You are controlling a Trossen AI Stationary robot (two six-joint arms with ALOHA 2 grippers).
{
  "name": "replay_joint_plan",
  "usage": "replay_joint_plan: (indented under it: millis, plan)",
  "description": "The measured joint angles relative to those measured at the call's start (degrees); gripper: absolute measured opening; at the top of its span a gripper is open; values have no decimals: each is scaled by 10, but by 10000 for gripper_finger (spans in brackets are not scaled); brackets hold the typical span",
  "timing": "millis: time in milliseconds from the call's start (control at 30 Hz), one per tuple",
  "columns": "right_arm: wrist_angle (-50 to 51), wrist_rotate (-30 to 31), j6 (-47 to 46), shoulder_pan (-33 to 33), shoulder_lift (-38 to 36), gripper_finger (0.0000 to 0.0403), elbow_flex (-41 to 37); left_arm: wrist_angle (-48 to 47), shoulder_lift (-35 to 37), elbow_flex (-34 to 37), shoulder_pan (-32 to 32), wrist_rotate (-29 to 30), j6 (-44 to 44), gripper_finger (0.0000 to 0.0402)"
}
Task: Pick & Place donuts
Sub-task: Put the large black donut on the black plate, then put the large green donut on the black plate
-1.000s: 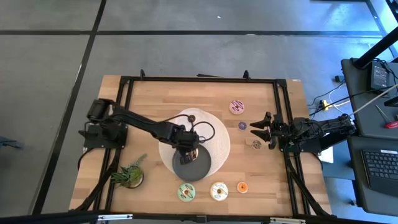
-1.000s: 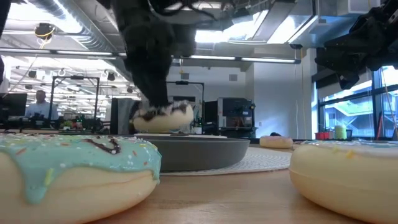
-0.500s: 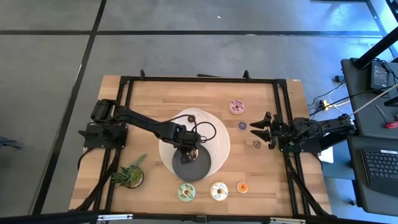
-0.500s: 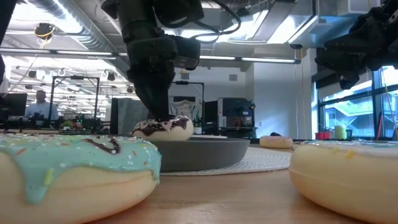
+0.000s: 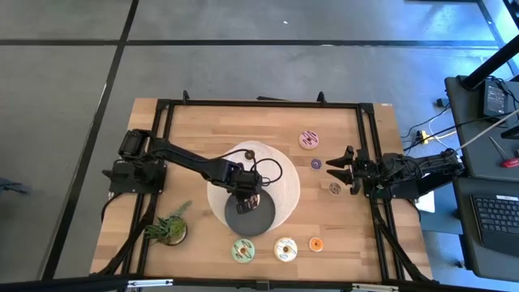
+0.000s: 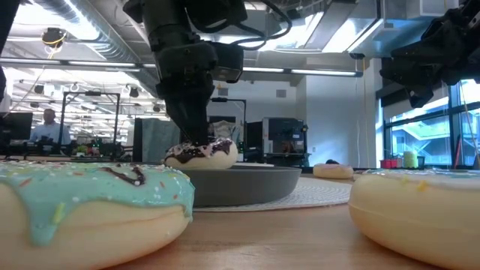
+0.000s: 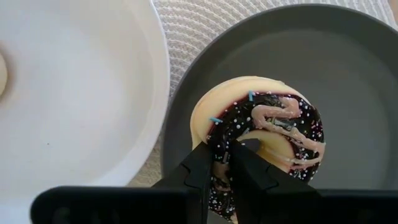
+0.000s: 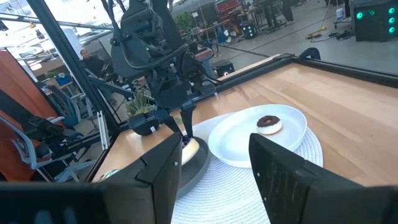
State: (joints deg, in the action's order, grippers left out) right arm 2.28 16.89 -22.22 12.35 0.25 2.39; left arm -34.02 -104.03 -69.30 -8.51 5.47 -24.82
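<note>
While overhead hides it, left end effector [image 7: 222, 163] pinches chocolate donut [image 7: 267, 137].

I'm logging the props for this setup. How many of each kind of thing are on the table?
Big donuts: 4 (pink, green, cream, chocolate)
Small donuts: 4 (purple, brown, orange, dark)
Plates: 2 (white, grey)
Plant: 1
Mat: 1
Total: 12

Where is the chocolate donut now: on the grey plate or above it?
On it: the chocolate donut rests on the grey plate, left gripper shut on it.
</note>
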Motion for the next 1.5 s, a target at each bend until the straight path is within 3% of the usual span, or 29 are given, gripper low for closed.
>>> replay_joint_plan:
  millis: [700,1500]
  plan:
    - [0,0,0,0,0,188,0,-6,0,0,2,11,24,130]
    - [0,0,0,0,0,188,0,-41,46,0,6,24,36,133]
